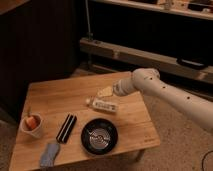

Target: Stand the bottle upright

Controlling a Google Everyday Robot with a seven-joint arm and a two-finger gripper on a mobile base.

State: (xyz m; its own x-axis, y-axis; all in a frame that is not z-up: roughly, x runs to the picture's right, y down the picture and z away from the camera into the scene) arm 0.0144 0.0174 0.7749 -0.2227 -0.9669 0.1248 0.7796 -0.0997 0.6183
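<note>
Wooden tabletop (50,97) carries it all. Far left of the black bowl (99,136) stands a white cup (32,125) with something orange inside. A grey-blue cloth (48,154) lies left of the bowl, and a black ribbed bar (66,128) just beside its left rim. Just behind the bowl, the bottle (103,105) lies on its side. Farther behind, the hand (105,92) hovers open, holding nothing.
</note>
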